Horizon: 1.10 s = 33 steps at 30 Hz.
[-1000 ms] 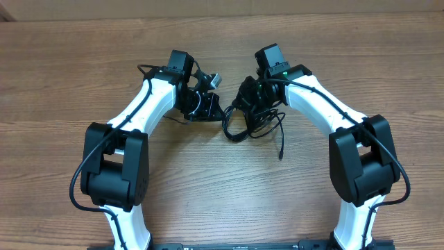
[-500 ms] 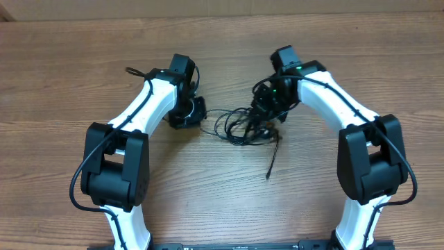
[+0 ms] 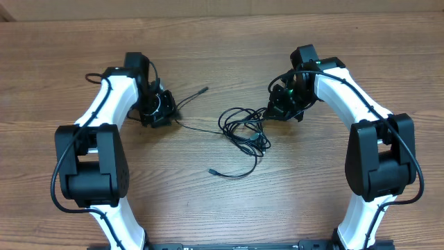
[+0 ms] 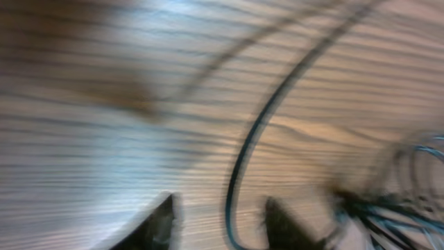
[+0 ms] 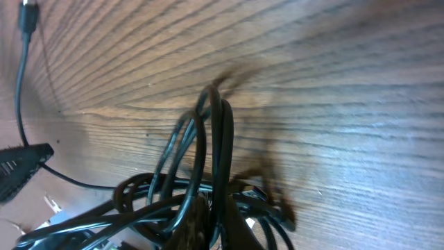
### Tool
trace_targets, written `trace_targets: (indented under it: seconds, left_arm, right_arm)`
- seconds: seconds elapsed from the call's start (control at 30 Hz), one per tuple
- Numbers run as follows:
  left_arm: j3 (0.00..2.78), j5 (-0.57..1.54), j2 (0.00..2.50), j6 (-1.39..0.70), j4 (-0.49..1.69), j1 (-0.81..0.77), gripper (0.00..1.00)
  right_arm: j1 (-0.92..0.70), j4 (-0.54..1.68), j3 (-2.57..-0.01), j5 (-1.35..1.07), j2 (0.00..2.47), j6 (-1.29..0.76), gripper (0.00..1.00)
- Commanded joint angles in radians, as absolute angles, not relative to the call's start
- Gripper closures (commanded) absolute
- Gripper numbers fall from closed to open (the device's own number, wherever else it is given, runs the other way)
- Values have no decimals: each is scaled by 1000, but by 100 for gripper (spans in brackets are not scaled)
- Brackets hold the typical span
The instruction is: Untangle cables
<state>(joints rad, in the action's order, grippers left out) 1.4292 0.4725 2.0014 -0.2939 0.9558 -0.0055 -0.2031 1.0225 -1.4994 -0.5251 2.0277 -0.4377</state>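
Observation:
The cables [image 3: 243, 128] lie as a loose black tangle on the wooden table, right of centre. One strand runs left to my left gripper [image 3: 161, 111], with a plug end [image 3: 208, 89] beyond it. Another plug end [image 3: 211, 170] lies in front. In the blurred left wrist view my left gripper [image 4: 225, 222] has its fingers apart with one cable [image 4: 257, 132] passing between them. My right gripper [image 3: 279, 111] is at the tangle's right side. In the right wrist view it [image 5: 208, 222] is shut on several looped cables [image 5: 208, 139].
The wooden table [image 3: 222, 208] stretches all round the tangle. Both white arms reach in from the front edge. A pale strip [image 3: 222, 7] runs along the table's far edge.
My left gripper has swung left and dragged one cable out of the tangle. My right gripper has moved right. The tangle has spread into looser loops, with two plug ends now lying free.

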Motion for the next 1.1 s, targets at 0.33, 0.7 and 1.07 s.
trace_targets:
  seconds: [0.33, 0.7, 1.07]
  left_arm:
    - [1457, 1000, 2000, 332, 926, -125, 15]
    - [1457, 662, 2001, 258, 926, -310, 41]
    - [1458, 396, 1971, -52, 933, -240, 96]
  right_arm:
    - [-272, 995, -1504, -586, 1999, -387, 96]
    - [-307, 982, -1504, -586, 1999, -388, 96]
    - [-307, 1019, -1504, -502, 1999, -392, 96]
